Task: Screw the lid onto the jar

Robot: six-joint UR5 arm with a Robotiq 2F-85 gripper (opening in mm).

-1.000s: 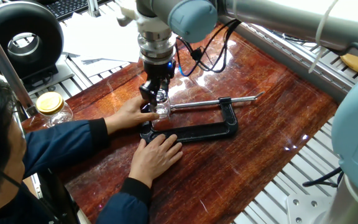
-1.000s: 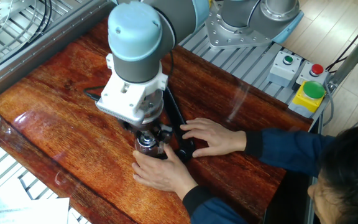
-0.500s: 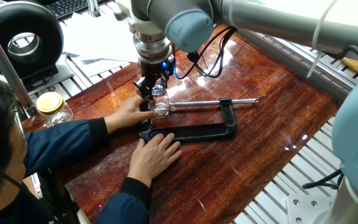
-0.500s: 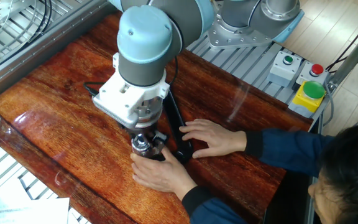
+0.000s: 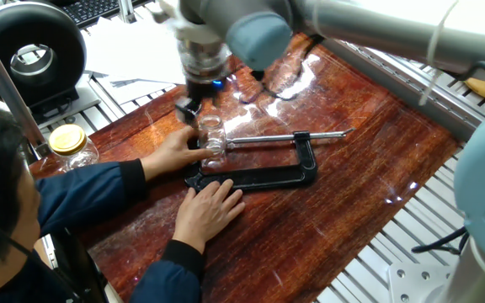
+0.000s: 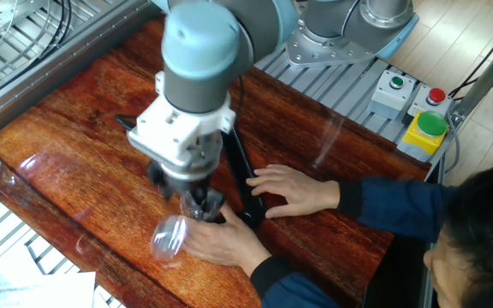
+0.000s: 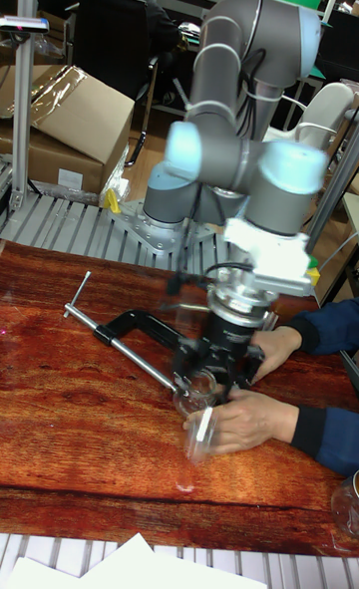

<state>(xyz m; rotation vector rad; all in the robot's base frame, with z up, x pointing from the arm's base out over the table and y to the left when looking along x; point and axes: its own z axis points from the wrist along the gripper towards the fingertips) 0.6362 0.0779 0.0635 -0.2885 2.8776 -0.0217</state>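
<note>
Wooden table [image 5: 369, 160] under motion blur. The jar [image 5: 213, 137] sits at the black C-clamp [image 5: 263, 177], steadied by a person's hand [image 5: 175, 151]; the other hand [image 5: 213, 206] presses the clamp. The gripper [image 5: 192, 108] hovers just above and beside the jar; it's opening, can't tell whether it carries the lid. To thread well: centre over the mouth, keep it level, push down lightly while turning.

One of nearly everything, two hands, two jars, two people.

One robot arm [image 5: 369, 25] with one gripper [image 5: 194, 108]; one small clear jar [image 5: 214, 137]; one second jar with a yellow lid [image 5: 69, 145]; one black clamp [image 5: 263, 172]; two human hands, one [image 5: 175, 150] at the jar, one [image 5: 212, 206] on the clamp; two people, one in the background; one wooden table [image 5: 327, 219]; one button box [image 6: 426, 128].
</note>
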